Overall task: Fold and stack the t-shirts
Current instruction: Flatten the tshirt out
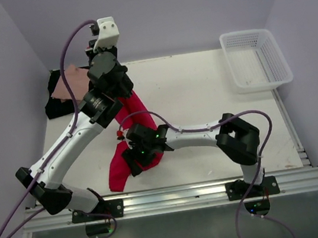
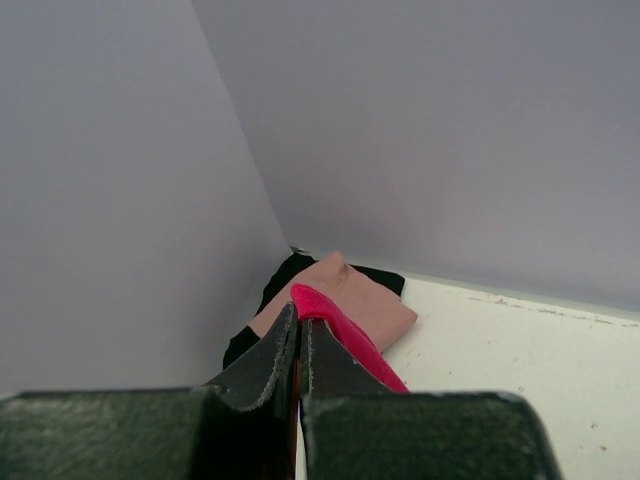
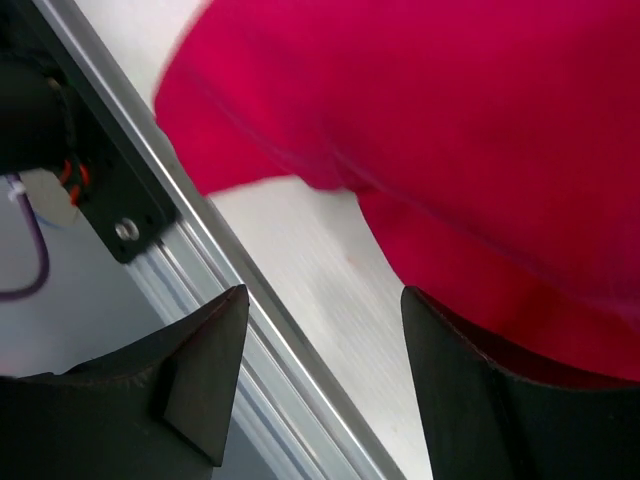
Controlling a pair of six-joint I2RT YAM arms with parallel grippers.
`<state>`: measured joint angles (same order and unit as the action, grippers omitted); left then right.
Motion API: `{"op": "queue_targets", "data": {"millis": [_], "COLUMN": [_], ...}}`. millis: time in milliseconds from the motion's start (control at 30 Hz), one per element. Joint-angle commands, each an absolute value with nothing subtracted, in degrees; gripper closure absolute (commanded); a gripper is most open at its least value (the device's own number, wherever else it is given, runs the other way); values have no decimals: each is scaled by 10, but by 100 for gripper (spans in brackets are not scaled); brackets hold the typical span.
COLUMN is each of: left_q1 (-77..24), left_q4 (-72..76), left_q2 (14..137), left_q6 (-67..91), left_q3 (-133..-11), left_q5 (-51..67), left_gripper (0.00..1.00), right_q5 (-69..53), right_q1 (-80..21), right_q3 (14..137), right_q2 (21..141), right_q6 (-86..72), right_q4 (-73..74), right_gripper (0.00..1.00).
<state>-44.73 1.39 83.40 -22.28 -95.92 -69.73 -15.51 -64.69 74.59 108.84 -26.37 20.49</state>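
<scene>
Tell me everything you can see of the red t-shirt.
The red t-shirt is bright red soft cloth, unfolded, bunched into a long crumpled band. Its far end is pinched in the shut left gripper and raised; from there it drapes toward the near edge, its lower end lying on the white table close to the metal rail. The right gripper hangs over its lower part, jaws open, cloth beside one finger. No sleeve or collar can be made out.
</scene>
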Motion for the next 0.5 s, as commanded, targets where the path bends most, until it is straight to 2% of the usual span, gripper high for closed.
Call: {"op": "queue_targets", "data": {"millis": [0,167,467], "left_q1": [-437,-432,-426], "left_q4": [3,-18,-32], "left_q2": [798,780,754], "left_q6": [-175,-158,-146], "left_q3": [-949,-935,-920], "left_q5": [-687,-685,-681], "left_gripper": [100,100,100], "right_q5": [-142,-105,-17], "right_q1": [-664,-675,-675], "right_q3": [832,890,870], "right_q2": [1118,1173,1173], "right_q6": [-226,-209,-222], "right_q4": [242,282,313], "right_gripper": [34,36,44]}}
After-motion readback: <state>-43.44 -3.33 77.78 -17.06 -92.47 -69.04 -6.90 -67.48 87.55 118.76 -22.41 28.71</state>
